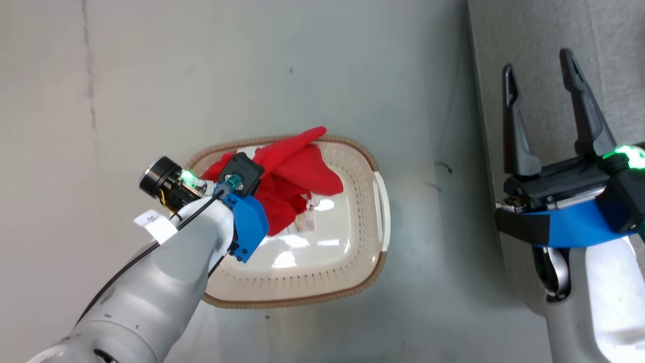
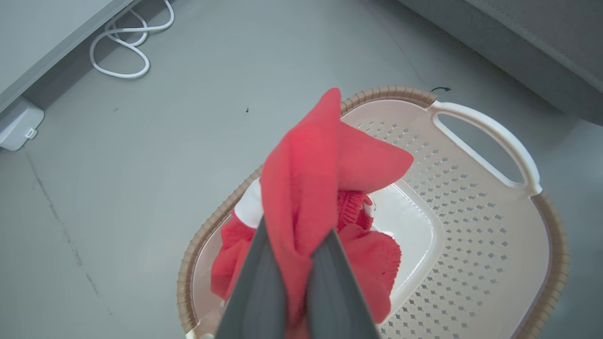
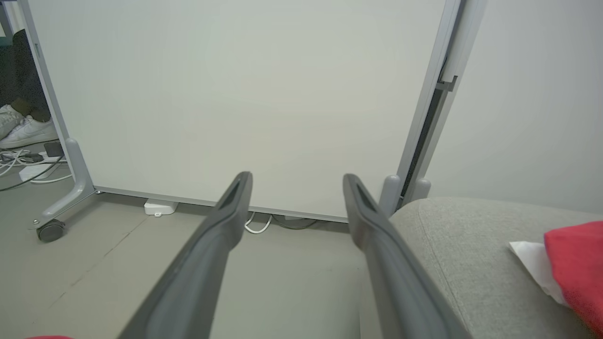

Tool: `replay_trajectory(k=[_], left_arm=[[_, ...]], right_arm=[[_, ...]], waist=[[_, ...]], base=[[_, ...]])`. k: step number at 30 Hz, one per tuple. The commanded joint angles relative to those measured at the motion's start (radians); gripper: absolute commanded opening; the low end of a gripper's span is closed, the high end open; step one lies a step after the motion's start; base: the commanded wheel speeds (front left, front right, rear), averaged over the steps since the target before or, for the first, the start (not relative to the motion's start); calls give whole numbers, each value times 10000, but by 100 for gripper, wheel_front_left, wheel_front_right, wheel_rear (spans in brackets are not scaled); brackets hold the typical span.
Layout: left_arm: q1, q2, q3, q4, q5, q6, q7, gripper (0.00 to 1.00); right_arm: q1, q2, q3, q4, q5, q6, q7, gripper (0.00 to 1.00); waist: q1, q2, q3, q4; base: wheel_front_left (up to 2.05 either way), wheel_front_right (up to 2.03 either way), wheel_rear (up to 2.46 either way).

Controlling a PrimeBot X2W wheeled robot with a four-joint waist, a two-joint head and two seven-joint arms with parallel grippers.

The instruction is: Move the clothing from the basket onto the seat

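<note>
Jaws of the left gripper (image 2: 297, 240) are clenching a red garment (image 2: 311, 179), which is hanging over the basket (image 2: 471, 245) on the floor (image 1: 302, 65). Jaws of the right gripper (image 1: 538, 63) are standing released at the edge of the seat (image 3: 471, 245), where a second garment (image 3: 577, 263) is lying.

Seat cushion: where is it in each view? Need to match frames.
Head view: seat along the right side, right claw in front.
Left wrist view: top right corner, beyond the basket and the clothing in the left claw.
Right wrist view: lower right, red garment on it.
Shared landmark: grey floor along the seat's edge.
</note>
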Motion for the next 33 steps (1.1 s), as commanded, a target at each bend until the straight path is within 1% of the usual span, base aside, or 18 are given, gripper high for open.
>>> replay_trajectory(k=[1, 7, 10, 14, 21, 25, 33], left_arm=[[117, 68, 56, -98, -131, -1, -98, 0], [454, 278, 509, -798, -571, -1, -162, 0], [706, 447, 833, -1228, -584, -2, -158, 0], [958, 532, 1421, -1804, -518, -2, -161, 0], [1438, 701, 2563, -3026, -46, 143, -161, 0], [1762, 776, 3305, -3828, 408, 186, -162, 0], [2012, 683, 4119, -4864, 964, 128, -162, 0]], right_arm=[[161, -2, -40, 52, -13, 1, -34, 100], [535, -2, -139, 207, 35, 1, -34, 100], [693, 0, -179, 287, 62, 1, -34, 100], [917, -2, -179, 400, 141, 1, -34, 100], [1314, -2, -188, 574, 290, 3, -34, 100], [1589, -2, -200, 718, 383, 1, -34, 100], [1997, -2, -185, 833, 516, 1, -34, 100]], waist=[[1, 0, -566, 189], [1, 0, -1431, 338], [1, 0, -1847, 416], [1, 0, -2376, 509], [1, 0, -3265, 646], [1, 0, -3838, 686], [1, 0, -4477, 673]], base=[[0, 0, 0], [0, 0, 0], [0, 0, 0], [0, 0, 0], [0, 0, 0], [0, 0, 0], [0, 0, 0]])
